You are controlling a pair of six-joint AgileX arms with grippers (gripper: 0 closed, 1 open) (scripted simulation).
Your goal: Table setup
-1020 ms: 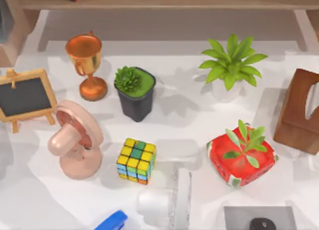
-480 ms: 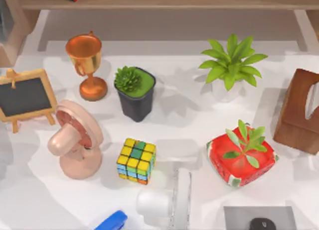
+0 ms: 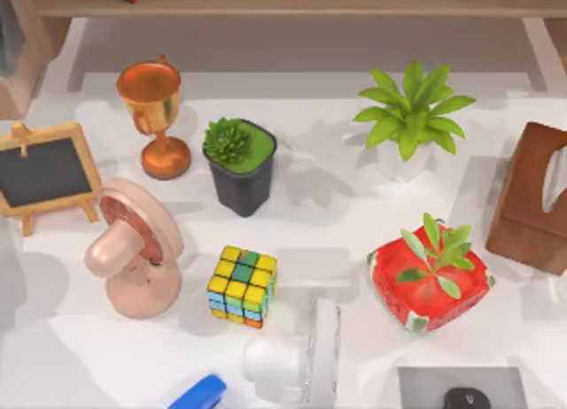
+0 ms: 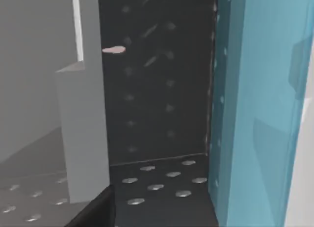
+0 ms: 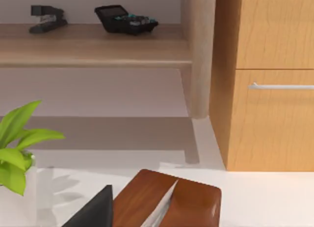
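Note:
On the white table stand a copper trophy [image 3: 152, 108], a small chalkboard easel [image 3: 44, 172], a pink fan [image 3: 133, 250], a colour cube [image 3: 242, 285], a succulent in a black pot [image 3: 239, 165], a leafy plant in a white pot [image 3: 409, 117] and a plant in a red watermelon pot [image 3: 430, 281]. A dark part of my right gripper [image 5: 93, 210] hangs near the wooden tissue box [image 5: 167, 200], facing the shelf. A dark part of my left gripper [image 4: 93, 212] shows off the table, before a dark wall and a blue panel [image 4: 260, 109].
A white fan [image 3: 297, 360], a blue stapler [image 3: 199, 393] and a black mouse [image 3: 467, 398] on a grey pad sit along the front edge. The tissue box [image 3: 532, 196] stands at the right. A shelf [image 5: 93, 45] with a stapler and a calculator, and a wooden cabinet [image 5: 270, 79], rise behind.
The shadows over the table's left side have shifted a little. Nothing on the table has moved.

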